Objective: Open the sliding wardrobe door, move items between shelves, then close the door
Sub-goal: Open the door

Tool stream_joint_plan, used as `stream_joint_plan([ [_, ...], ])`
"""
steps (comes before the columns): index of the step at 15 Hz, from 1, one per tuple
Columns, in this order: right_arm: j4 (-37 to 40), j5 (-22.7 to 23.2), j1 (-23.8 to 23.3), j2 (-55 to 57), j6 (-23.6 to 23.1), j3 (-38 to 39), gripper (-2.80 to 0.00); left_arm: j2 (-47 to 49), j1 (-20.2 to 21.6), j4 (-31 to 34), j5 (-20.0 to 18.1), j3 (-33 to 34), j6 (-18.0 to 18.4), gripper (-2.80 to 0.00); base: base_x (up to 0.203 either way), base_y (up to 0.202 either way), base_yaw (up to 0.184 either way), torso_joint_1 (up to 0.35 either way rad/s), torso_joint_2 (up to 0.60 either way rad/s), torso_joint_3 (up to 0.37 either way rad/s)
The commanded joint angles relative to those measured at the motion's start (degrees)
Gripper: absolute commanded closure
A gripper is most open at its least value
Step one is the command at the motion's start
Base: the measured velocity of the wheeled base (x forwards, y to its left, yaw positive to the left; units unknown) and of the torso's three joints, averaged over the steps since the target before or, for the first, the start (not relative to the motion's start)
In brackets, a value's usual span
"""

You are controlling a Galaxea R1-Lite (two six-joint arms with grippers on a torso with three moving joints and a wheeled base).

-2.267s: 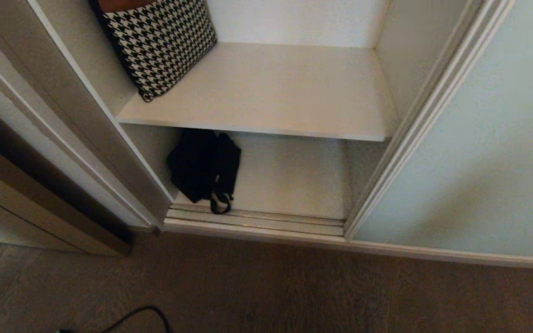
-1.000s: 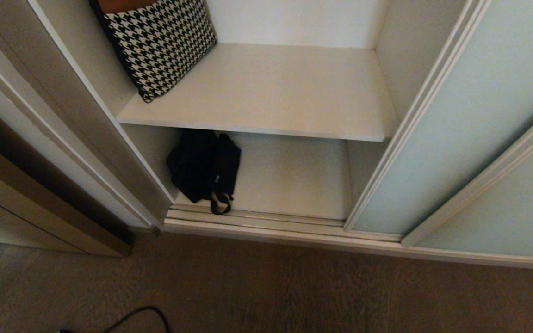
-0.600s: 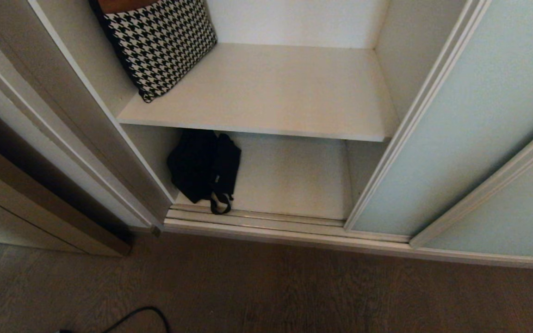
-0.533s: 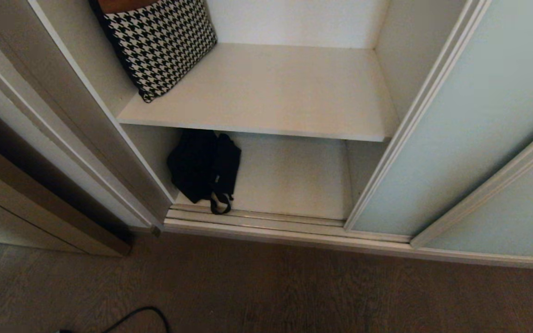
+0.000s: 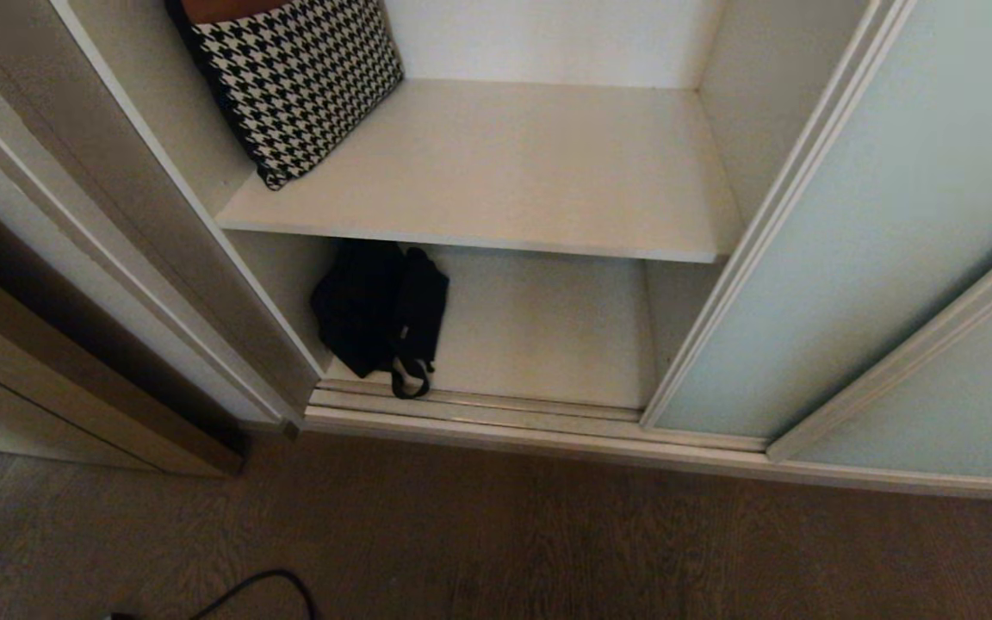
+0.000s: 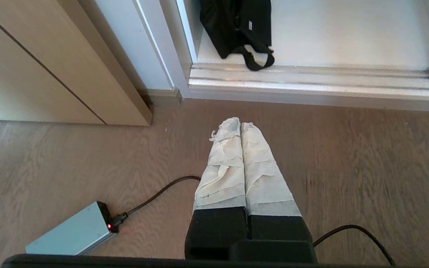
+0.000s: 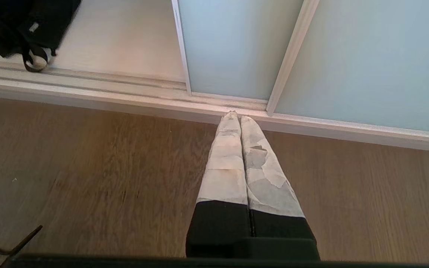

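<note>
Sliding wardrobe door (image 5: 858,232) stands slid aside to the right, compartment open. Black bag (image 5: 378,314) lies on lower shelf (image 5: 539,331) at its left wall, strap reaching the track. Upper shelf (image 5: 505,164) holds a houndstooth cushion (image 5: 298,77). Left gripper (image 6: 240,124) & right gripper (image 7: 236,117): both over wood floor (image 5: 548,542), jaws pressed together, holding nothing.

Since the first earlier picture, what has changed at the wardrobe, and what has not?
The sliding wardrobe door has slid right, so the door behind it now shows. The black bag stays on the lower shelf, the houndstooth cushion on the upper shelf.
</note>
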Motion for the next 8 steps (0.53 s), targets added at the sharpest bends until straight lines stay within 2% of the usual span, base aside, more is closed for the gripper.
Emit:
stream_joint_plan([
  [1, 0.0, 0.0, 0.0, 0.0, 0.0, 0.1, 0.00, 0.3, 0.0, 0.0, 0.0, 0.0, 0.3, 0.00, 0.000, 0.000, 0.000, 0.004, 0.00, -0.117],
  [8, 0.0, 0.0, 0.0, 0.0, 0.0, 0.0, 0.00, 0.3, 0.0, -0.1, 0.0, 0.0, -0.4, 0.00, 0.000, 0.000, 0.000, 0.003, 0.00, -0.182],
])
